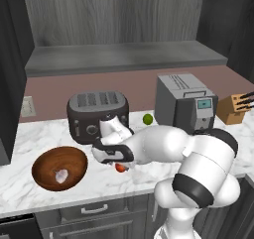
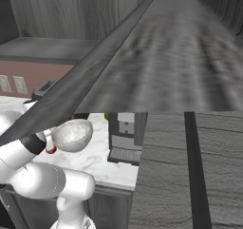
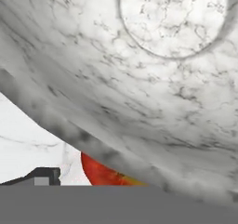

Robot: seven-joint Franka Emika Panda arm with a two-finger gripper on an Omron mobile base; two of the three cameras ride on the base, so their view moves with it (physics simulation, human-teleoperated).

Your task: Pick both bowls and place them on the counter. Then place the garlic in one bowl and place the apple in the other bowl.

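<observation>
Hand view puts my jaws right against the white marbled bowl, whose grey-veined wall curves across most of what I see, its flat round base up near the top. My jaws are clamped on the bowl, holding it above the table. Below the bowl's edge a slice of the red-orange apple shows, lying on the white table.

From the left base view, my hand hangs low over the marble table, just in front of the dark toaster. The apple peeks out red just beneath my hand, on the table. To the left, well apart from my hand, sits the reddish-brown wooden bowl with the pale garlic resting inside it. Behind my arm, a small green fruit lies on the table beside a grey coffee machine, and a knife block stands at the far right. A plain grey shelf runs above the pink back wall.

From the right base view, the white marbled bowl appears beside my arm above the table, tipped a little, its hollow facing mostly up, with a touch of the apple red at its lower edge.
</observation>
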